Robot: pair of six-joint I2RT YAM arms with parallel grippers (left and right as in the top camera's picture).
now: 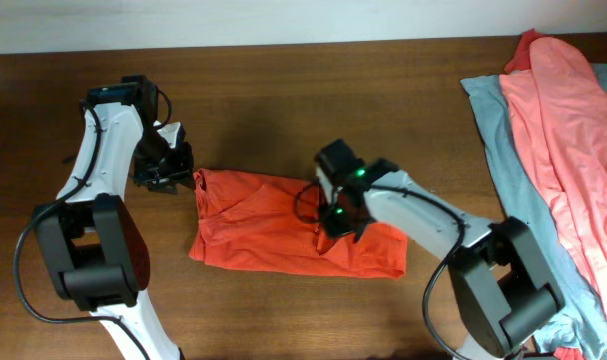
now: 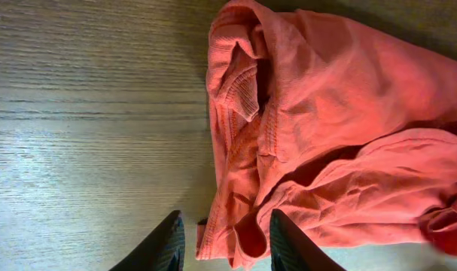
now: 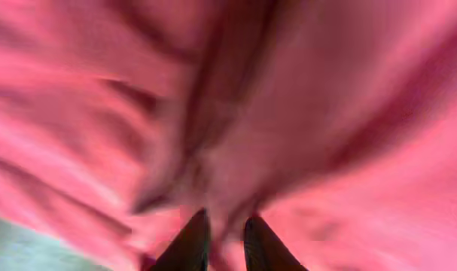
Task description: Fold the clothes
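Orange-red cotton, the shirt, is laid as a rough, half-folded slab on the desk, directly beneath the right tool and just beside the left tool. The right tool is pressed into the middle of the cloth, and its jaws are drawn nearly together on a raised fold, judged to be pinched so that a layer can be lifted over. The left tool is held above the desk by the shirt's edge with its jaws parted. The hem is seen between them but not clamped, probably so this corner can be taken next. A pink garment is piled well beyond the right tool, out of the work.
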